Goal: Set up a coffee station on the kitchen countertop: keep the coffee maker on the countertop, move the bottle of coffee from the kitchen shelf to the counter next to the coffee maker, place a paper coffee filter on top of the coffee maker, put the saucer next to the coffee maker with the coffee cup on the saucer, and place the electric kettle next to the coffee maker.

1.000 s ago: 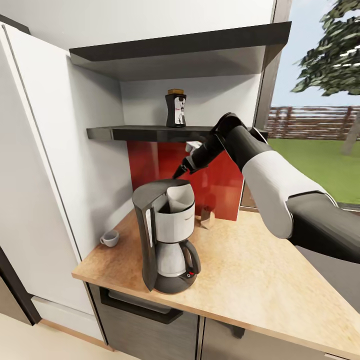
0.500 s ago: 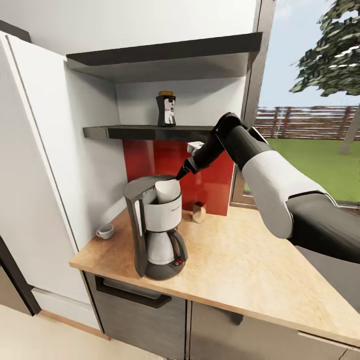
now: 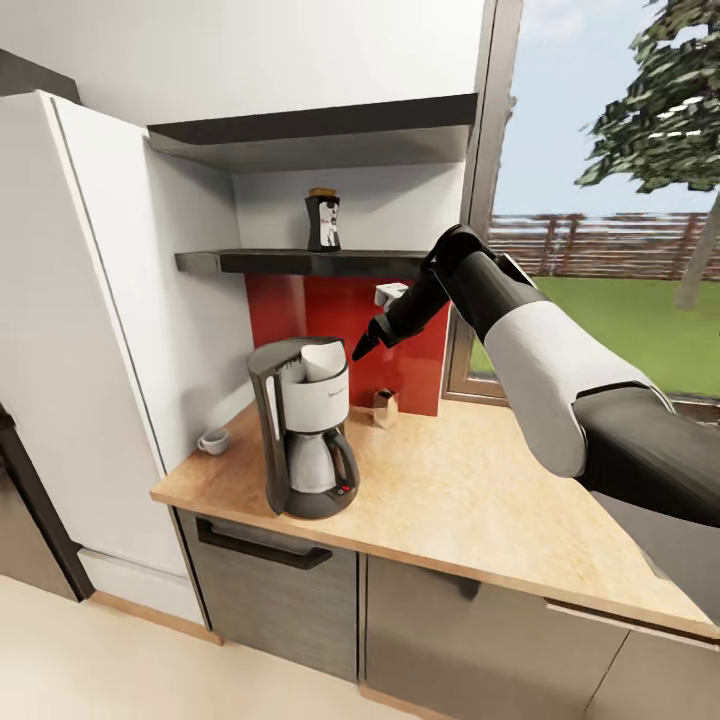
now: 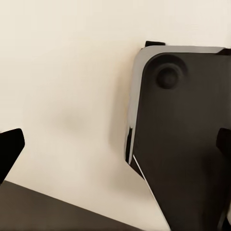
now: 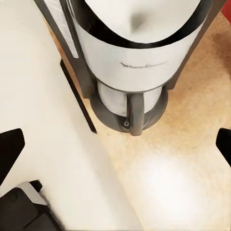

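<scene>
Coffee maker (image 3: 303, 428): As it stands on the kitchen countertop (image 3: 470, 510) near the left front corner, it shows a black body, a white-grey filter housing, an opaque white-grey carafe and a small red switch at the base; a white paper filter (image 3: 322, 358) sits in its open top.
Bottle of coffee (image 3: 322, 221): dark, with white label and brownish cap, upright on the dark shelf (image 3: 300, 262) above the red backsplash.
Coffee cup (image 3: 213, 441): small and white, on the countertop by the white wall, left of and behind the coffee maker.
Tan block (image 3: 384, 408): behind the machine, at the backsplash.
Right gripper (image 3: 362, 349): in the air just above and to the right of the filter; in the right wrist view both fingers (image 5: 10, 149) are spread wide with nothing between them.
Left gripper (image 4: 115, 149): fingers wide apart, holding nothing, over a pale floor.
Change: the whole scene looks smaller and farther than half a second ago, so the camera has drawn back; the gripper tip, then touching the filter, is now apart from it.
</scene>
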Motion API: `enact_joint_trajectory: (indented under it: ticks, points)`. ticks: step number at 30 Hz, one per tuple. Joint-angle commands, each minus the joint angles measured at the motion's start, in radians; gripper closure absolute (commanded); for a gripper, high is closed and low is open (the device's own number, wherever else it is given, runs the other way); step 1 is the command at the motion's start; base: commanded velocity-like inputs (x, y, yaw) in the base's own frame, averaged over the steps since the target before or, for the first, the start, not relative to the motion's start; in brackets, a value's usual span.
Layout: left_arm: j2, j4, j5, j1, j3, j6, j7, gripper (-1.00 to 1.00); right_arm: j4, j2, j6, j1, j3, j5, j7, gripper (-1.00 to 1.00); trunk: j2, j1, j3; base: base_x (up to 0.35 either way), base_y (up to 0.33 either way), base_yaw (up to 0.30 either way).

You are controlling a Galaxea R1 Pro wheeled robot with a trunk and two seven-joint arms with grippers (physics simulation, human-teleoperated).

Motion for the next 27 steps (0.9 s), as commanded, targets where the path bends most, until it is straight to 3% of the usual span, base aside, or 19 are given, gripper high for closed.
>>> enact_joint_trajectory:
  ticks: [1, 11, 19, 22, 27]
  points:
    - [0.001, -0.001, 0.010, 0.000, -0.003, 0.000, 0.002, -1.00, -0.002, 0.000, 0.008, 0.000, 0.001, 0.011, 0.008, -1.00, -0.001, 0.000, 0.000, -0.333, -0.006, 0.000]
    - [0.003, -0.001, 0.010, 0.000, -0.003, -0.002, 0.003, -1.00, -0.002, 0.000, 0.008, 0.000, 0.002, 0.010, -0.006, -1.00, -0.001, 0.000, 0.000, -0.334, -0.001, 0.000]
    - [0.002, -0.003, 0.012, 0.000, -0.001, -0.003, 0.003, -1.00, -0.004, 0.000, 0.008, 0.000, 0.001, 0.009, -0.090, -1.00, -0.001, 0.000, 0.000, -0.066, 0.000, 0.000]
    - [0.003, -0.004, 0.011, 0.000, -0.001, -0.063, 0.003, -1.00, -0.034, 0.000, 0.008, 0.000, -0.004, 0.009, -0.094, -1.00, -0.001, 0.000, 0.000, -0.002, 0.000, 0.000]
    - [0.001, -0.003, 0.012, 0.000, -0.002, -0.143, 0.003, -1.00, -0.186, 0.000, 0.008, 0.000, -0.004, 0.009, -0.096, -1.00, -0.001, 0.000, 0.000, 0.000, 0.000, 0.000]
